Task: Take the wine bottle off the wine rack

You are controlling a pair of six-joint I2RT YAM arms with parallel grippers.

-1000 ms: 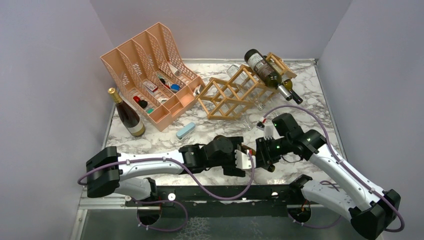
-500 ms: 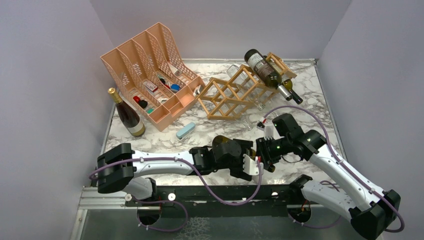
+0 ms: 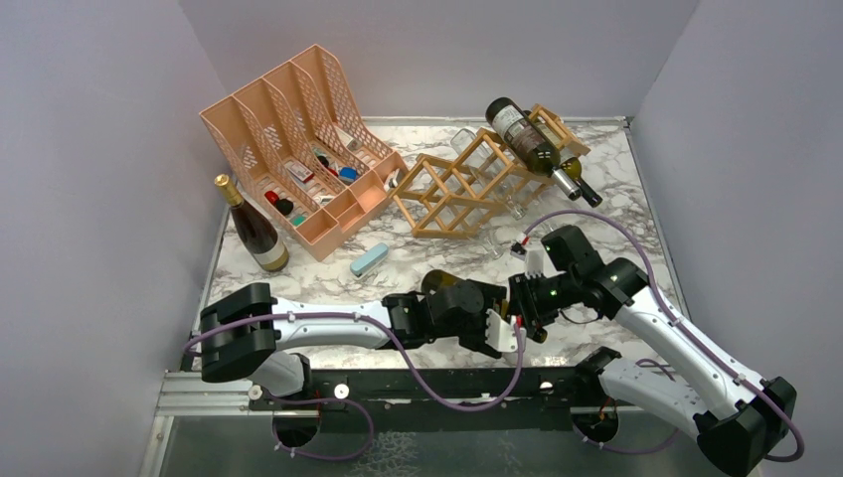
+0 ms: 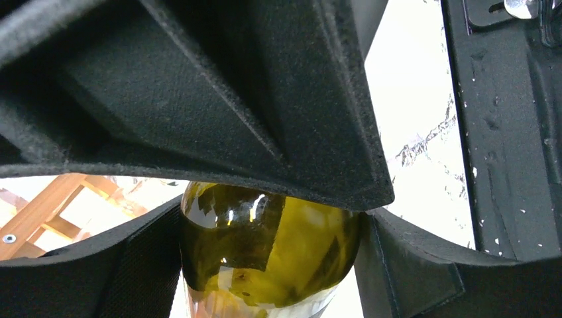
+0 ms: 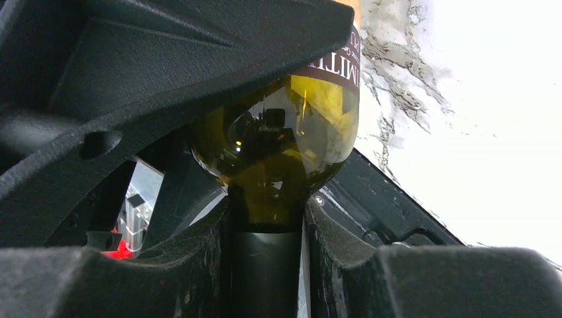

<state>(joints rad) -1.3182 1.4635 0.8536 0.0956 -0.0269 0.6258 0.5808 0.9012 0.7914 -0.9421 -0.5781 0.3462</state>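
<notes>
While your left gripper [image 3: 502, 328] is clamped around the fat end of an olive-green wine bottle [image 4: 268, 248], your right gripper [image 3: 519, 303] has its pads squeezed on that same bottle's dark neck [image 5: 265, 265], so both are holding it at once. From above you can barely see the bottle, just a bit of green glass poking up behind the left wrist. It's low over the marble table [image 3: 437, 253], near the front edge, between the two arms and well clear of the wine rack [image 3: 467, 189].

Looking further out, the wooden lattice rack sits toward the back, and there's another dark bottle [image 3: 537, 149] lying tilted across its right end, plus what looks like a clear bottle [image 3: 475, 149] tucked in the slats. Off to the left you've got the pink mesh organiser [image 3: 298, 139] with small stuff in its compartments, a bottle with a gold top [image 3: 253, 229] standing upright just beside it, and a little blue case [image 3: 370, 259] lying on the marble in front.
</notes>
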